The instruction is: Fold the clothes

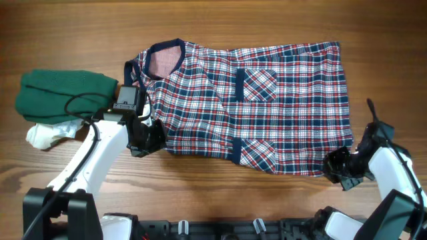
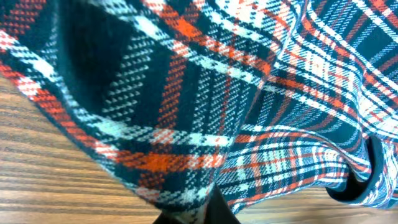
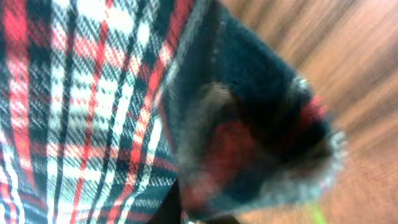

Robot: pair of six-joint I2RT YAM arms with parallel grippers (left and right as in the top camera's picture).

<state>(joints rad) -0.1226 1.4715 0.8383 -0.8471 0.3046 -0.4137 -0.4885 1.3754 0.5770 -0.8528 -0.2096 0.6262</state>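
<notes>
Overhead: one plaid shirt (image 1: 267, 113) spread on the worktop (image 1: 220, 20), my left hand (image 1: 148, 139) pinched tight on a near corner and right hand still closing at the other. One green garment (image 1: 63, 93) and one white cloth (image 1: 48, 135) lie left; open wood beyond.

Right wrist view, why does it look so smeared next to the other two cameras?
Right wrist: the plaid shirt and the wood table are both streaked and soft, which is probably motion blur with the cloth very near the lens. Left wrist: sharp, with single weave threads and table grain showing. Overhead: evenly lit and in focus, soft shadows, no glare.
</notes>
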